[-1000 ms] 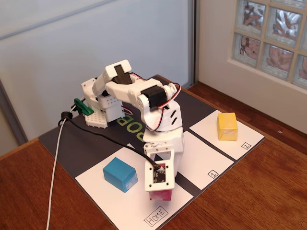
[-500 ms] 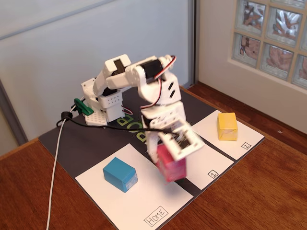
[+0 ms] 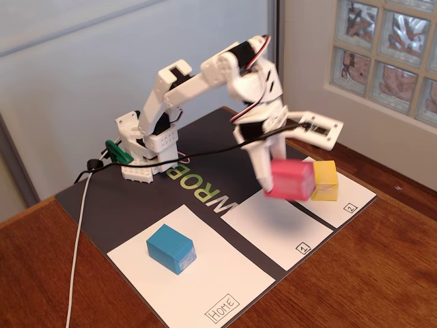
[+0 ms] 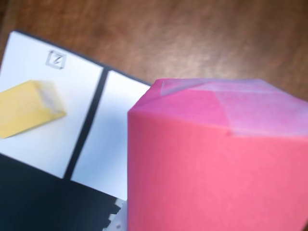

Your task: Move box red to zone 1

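You have the gripper pinched on the box red, carried clear of the table; in the fixed view a faint shadow lies on the paper beneath it, so nothing of the block touches down. One white finger runs down the block's left face in that view, while the other side of the grip is hidden behind the block. The box red hangs over the far part of zone 1, toward the sheet's right edge, and from this angle it overlaps the yellow block, which sits on the sheet marked "2" just to the right; whether the two blocks are close in depth you cannot tell from here. In the wrist view the box red fills the lower right of the frame, a paler band along its top face, with zone 1 showing as white paper to its left, then a dark strip, then the sheet marked "2" with the yellow block lying on it. The blue block rests on the HOME sheet, near left in the fixed view, well apart from the arm. All three sheets lie on a dark mat set on the wooden table. The arm's base stands at the mat's far left edge, a white cable trailing off toward the near left.
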Robot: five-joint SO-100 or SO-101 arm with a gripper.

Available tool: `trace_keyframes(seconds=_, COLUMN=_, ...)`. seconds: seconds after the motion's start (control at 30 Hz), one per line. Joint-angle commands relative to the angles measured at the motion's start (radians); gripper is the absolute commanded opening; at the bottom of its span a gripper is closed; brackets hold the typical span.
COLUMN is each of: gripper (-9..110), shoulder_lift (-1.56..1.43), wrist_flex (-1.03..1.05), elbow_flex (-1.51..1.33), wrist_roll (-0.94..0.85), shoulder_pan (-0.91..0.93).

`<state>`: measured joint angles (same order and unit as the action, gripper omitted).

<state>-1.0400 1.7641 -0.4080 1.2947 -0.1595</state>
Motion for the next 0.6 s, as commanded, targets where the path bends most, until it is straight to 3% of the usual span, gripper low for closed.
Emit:
trace_keyframes(seconds=0.0, gripper=0, shoulder_lift=-0.124, wrist_flex=0.169, elbow_flex=-0.054, wrist_roll=0.023, shoulder_pan=-0.071)
trace_keyframes(seconds=0.23, gripper=0, shoulder_lift=-0.301, wrist_flex=0.164, elbow_flex=-0.367, wrist_roll=0.054, shoulder_pan=-0.112)
trace_keyframes(seconds=0.57, gripper=0, shoulder_lift=-0.551, wrist_flex=-0.041, elbow_flex=-0.859, wrist_roll=0.029, shoulder_pan=-0.041)
